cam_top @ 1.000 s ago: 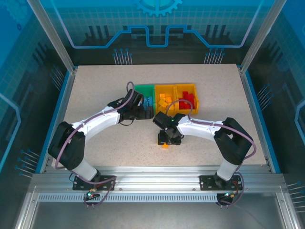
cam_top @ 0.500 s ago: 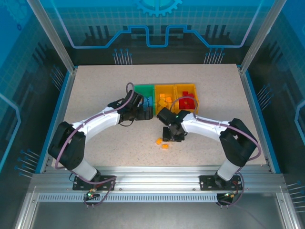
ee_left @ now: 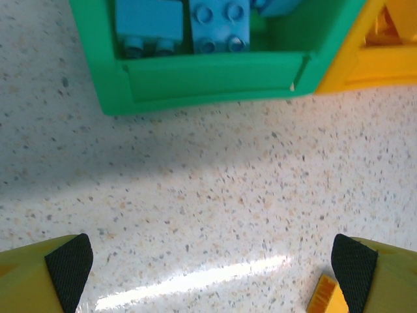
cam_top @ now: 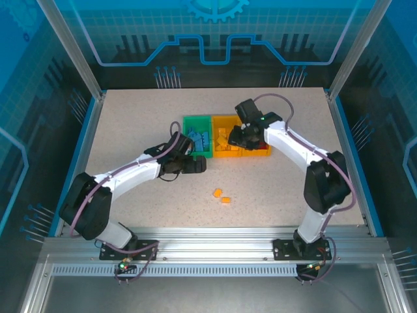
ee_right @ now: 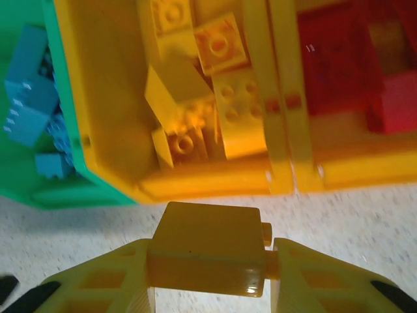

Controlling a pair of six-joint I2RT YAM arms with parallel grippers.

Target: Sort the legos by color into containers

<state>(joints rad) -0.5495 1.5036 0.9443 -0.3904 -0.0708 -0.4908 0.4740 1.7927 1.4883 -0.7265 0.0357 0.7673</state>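
Yellow brick [ee_right: 207,248], clamped in the right gripper [ee_right: 208,264], hangs at the near wall of its colour-matched middle bin [ee_right: 215,184]; left gripper [ee_left: 212,261] gapes empty.

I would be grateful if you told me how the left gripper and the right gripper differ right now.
The left gripper stands wide open and empty; the right gripper is shut on a yellow brick. The left gripper hangs over bare table in front of the green bin; the right gripper faces the middle yellow bin. Both face a bin.
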